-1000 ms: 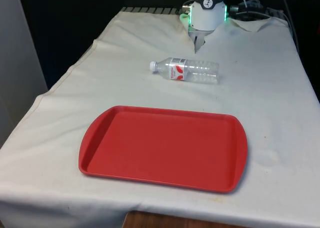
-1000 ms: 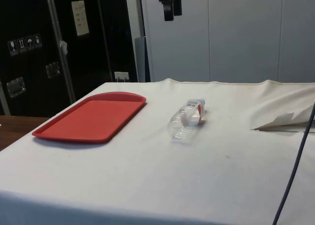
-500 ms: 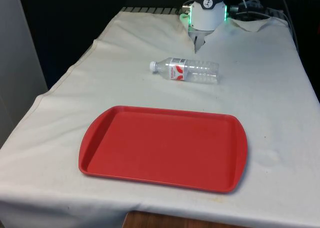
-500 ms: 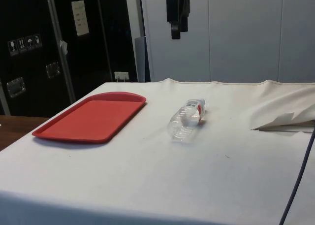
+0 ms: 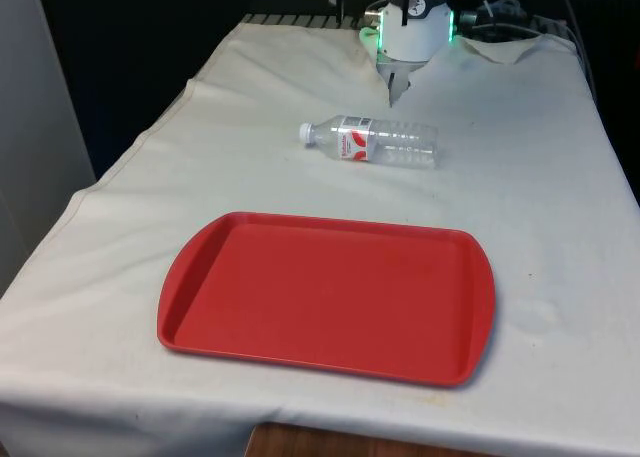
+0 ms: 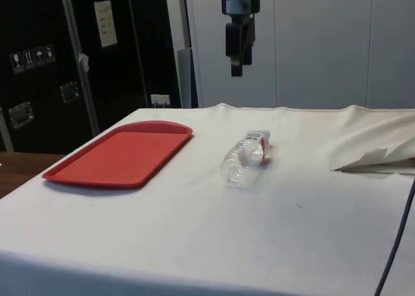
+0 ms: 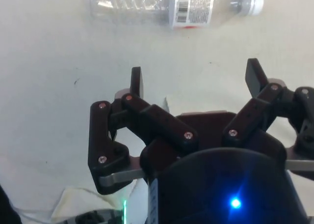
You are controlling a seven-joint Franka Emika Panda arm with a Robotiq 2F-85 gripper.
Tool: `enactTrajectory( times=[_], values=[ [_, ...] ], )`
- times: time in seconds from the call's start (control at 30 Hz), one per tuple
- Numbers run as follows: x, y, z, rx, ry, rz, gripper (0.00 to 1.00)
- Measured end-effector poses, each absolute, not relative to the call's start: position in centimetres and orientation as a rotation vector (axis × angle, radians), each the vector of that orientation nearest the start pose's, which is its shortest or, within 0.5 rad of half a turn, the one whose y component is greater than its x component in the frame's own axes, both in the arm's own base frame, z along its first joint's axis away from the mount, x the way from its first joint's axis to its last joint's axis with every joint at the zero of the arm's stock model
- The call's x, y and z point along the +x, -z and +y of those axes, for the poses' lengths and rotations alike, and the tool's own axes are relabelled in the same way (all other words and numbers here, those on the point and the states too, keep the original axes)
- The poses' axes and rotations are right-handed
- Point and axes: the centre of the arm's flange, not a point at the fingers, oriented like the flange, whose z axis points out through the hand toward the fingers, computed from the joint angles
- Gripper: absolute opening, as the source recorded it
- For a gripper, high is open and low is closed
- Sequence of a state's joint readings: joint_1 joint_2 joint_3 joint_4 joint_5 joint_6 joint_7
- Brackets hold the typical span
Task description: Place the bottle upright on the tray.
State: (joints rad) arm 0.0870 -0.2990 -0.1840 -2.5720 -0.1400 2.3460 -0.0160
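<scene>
The gripper [image 7: 194,82], fingers spread wide and empty, hovers above the bottle [image 5: 372,141] lying flat beside the red tray [image 5: 330,297]. The clear plastic looks light, thin and slippery; mid-body at the label seems the surest hold.

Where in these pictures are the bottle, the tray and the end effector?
bottle [image 5: 372,141], front view, on its label.
tray [image 5: 330,295], front view, on its bare floor.
end effector [image 7: 196,79], wrist view, midway between its fingertips.

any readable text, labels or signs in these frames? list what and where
Nothing can be read as words.
bottle label: a barcode and fine print in the wrist view, red and white graphic in the front view; too small to read.
Pale notice on the dark cabinet: print too small to read.
Small symbol plates on the cabinet: pictograms, illegible.
</scene>
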Motion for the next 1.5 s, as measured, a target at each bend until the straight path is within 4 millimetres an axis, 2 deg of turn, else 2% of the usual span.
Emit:
enactTrajectory(
  times=[0.1,0.37,0.9,1.37,1.5],
  values=[
    [42.6,-36.5,-4.5,-3.192,0.108,-0.029,1.00],
    [42.6,-32.8,-6.0,-3.189,0.109,-0.022,1.00],
    [42.3,-27.6,-8.2,-3.199,0.135,-0.006,1.00],
    [42.0,-26.9,-8.2,-3.199,0.137,-0.005,1.00],
    [41.3,-26.2,-8.2,-3.197,0.116,0.010,1.00]
  ],
)
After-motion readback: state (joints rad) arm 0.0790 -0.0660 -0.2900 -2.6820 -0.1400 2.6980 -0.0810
